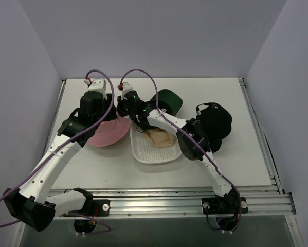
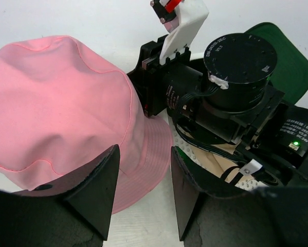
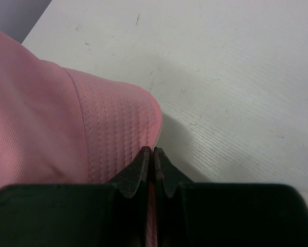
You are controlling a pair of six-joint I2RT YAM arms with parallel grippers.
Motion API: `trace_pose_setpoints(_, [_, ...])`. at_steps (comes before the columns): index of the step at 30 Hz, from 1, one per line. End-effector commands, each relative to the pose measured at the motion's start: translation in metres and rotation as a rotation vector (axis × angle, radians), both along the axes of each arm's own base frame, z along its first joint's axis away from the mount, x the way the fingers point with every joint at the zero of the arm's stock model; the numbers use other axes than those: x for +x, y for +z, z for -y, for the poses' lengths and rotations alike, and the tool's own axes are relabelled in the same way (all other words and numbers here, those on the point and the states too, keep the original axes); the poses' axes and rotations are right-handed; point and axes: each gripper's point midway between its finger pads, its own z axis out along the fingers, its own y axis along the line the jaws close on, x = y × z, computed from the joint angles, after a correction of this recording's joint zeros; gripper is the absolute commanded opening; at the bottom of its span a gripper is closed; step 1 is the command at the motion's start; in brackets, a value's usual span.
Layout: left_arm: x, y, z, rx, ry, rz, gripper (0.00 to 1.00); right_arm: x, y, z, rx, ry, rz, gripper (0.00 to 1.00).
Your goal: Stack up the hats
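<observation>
The pink hat lies on the table left of the tray, crown up; it also shows in the left wrist view and the right wrist view. My right gripper is shut on its brim edge, with pink fabric pinched between the fingers. My left gripper is open well above the pink hat, holding nothing. The beige hat lies in the white tray. The dark green hat sits behind the tray. The black hat lies to the right.
My right arm reaches across the tray, and its wrist is close in front of my left gripper. The table is walled in at the back and both sides. A metal rail runs along the near edge.
</observation>
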Motion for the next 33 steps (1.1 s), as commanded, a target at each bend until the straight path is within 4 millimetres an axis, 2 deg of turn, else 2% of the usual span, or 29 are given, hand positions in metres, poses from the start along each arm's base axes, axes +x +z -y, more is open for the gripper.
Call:
trace_pose_setpoints(1, [0.002, 0.006, 0.003, -0.047, 0.000, 0.044, 0.53, 0.002, 0.014, -0.004, 0.014, 0.005, 0.031, 0.00])
trace_pose_setpoints(2, [0.002, 0.004, 0.002, -0.053, 0.012, 0.041, 0.53, 0.001, 0.014, -0.002, 0.010, 0.007, 0.033, 0.00])
trace_pose_setpoints(3, [0.000, -0.002, 0.000, -0.051, 0.022, 0.026, 0.53, 0.000, 0.028, -0.002, 0.017, 0.008, 0.052, 0.00])
trace_pose_setpoints(5, [-0.002, -0.008, -0.003, -0.060, 0.049, 0.015, 0.53, -0.001, 0.039, 0.002, 0.019, 0.003, 0.063, 0.04])
trace_pose_setpoints(6, [-0.003, -0.010, -0.004, -0.060, 0.056, 0.011, 0.53, -0.003, 0.055, 0.006, 0.027, 0.001, 0.084, 0.10])
trace_pose_setpoints(7, [-0.004, -0.015, -0.006, -0.058, 0.065, 0.004, 0.53, -0.001, 0.063, 0.011, 0.025, -0.018, 0.095, 0.14])
trace_pose_setpoints(8, [-0.005, -0.017, -0.009, -0.056, 0.078, -0.001, 0.53, -0.003, 0.084, 0.015, 0.041, -0.024, 0.117, 0.21])
trace_pose_setpoints(10, [-0.005, -0.024, -0.010, -0.050, 0.088, -0.013, 0.53, -0.006, 0.091, 0.023, 0.035, -0.030, 0.123, 0.26])
trace_pose_setpoints(11, [-0.006, -0.025, -0.010, -0.052, 0.092, -0.017, 0.53, -0.006, 0.109, 0.031, 0.048, -0.045, 0.144, 0.29])
trace_pose_setpoints(13, [-0.006, -0.031, -0.011, -0.047, 0.102, -0.029, 0.52, -0.006, 0.114, 0.042, 0.036, -0.068, 0.143, 0.34])
trace_pose_setpoints(14, [-0.007, -0.036, -0.011, -0.044, 0.109, -0.042, 0.52, -0.005, 0.129, 0.050, 0.044, -0.088, 0.155, 0.35])
trace_pose_setpoints(15, [-0.007, -0.039, -0.012, -0.039, 0.119, -0.047, 0.52, -0.006, 0.133, 0.055, 0.043, -0.094, 0.156, 0.37])
trace_pose_setpoints(16, [-0.007, -0.043, -0.013, -0.033, 0.126, -0.054, 0.52, -0.008, 0.131, 0.060, 0.034, -0.100, 0.149, 0.37])
trace_pose_setpoints(17, [-0.008, -0.050, -0.013, -0.028, 0.132, -0.067, 0.52, -0.009, 0.146, 0.068, 0.048, -0.117, 0.169, 0.38])
trace_pose_setpoints(19, [-0.009, -0.058, -0.016, -0.014, 0.151, -0.077, 0.52, -0.011, 0.147, 0.078, 0.042, -0.133, 0.168, 0.39])
trace_pose_setpoints(20, [-0.010, -0.061, -0.016, -0.012, 0.151, -0.080, 0.52, -0.013, 0.157, 0.082, 0.051, -0.137, 0.176, 0.40])
trace_pose_setpoints(24, [-0.015, -0.073, -0.018, 0.016, 0.161, -0.106, 0.52, -0.019, 0.171, 0.097, 0.037, -0.159, 0.182, 0.40])
trace_pose_setpoints(26, [-0.017, -0.074, -0.021, 0.028, 0.174, -0.106, 0.52, -0.025, 0.182, 0.104, 0.039, -0.161, 0.192, 0.40])
trace_pose_setpoints(28, [-0.020, -0.076, -0.024, 0.037, 0.182, -0.107, 0.52, -0.028, 0.185, 0.114, 0.020, -0.188, 0.190, 0.40])
trace_pose_setpoints(29, [-0.021, -0.077, -0.026, 0.045, 0.195, -0.105, 0.52, -0.032, 0.195, 0.120, 0.024, -0.196, 0.198, 0.40])
trace_pose_setpoints(30, [-0.022, -0.079, -0.027, 0.052, 0.200, -0.109, 0.52, -0.037, 0.189, 0.126, 0.004, -0.206, 0.177, 0.40])
trace_pose_setpoints(32, [-0.025, -0.085, -0.030, 0.064, 0.211, -0.116, 0.52, -0.047, 0.201, 0.138, 0.006, -0.219, 0.181, 0.40])
trace_pose_setpoints(33, [-0.025, -0.086, -0.031, 0.067, 0.219, -0.114, 0.52, -0.053, 0.188, 0.145, -0.025, -0.226, 0.156, 0.40])
